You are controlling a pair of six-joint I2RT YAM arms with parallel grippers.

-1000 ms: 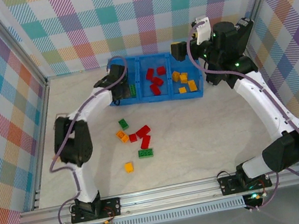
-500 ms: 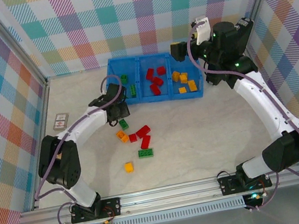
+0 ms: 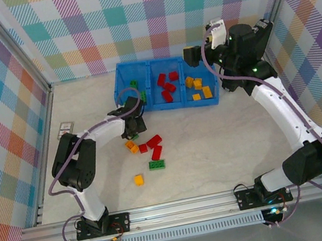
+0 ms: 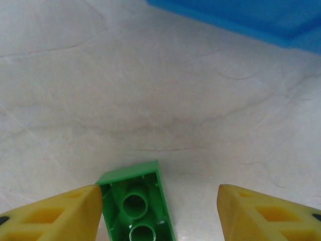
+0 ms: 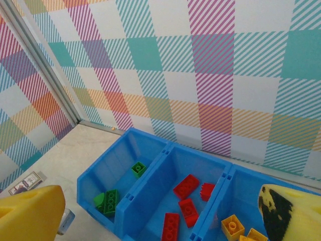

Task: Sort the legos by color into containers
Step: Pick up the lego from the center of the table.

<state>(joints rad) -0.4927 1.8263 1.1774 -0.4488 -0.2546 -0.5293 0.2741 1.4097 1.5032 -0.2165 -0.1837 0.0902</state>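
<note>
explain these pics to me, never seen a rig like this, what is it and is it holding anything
Two white robot arms are bolted to a table's near edge. One picture looks down from above; the other two come from cameras on the wrists, so the yellow shapes are gripper fingers. Loose bricks lie on the table; others sit sorted by colour in a blue bin. The left gripper is open, with an upside-down green brick between its fingers, not yet clamped. The right gripper hangs open above the bin, holding nothing.
</note>
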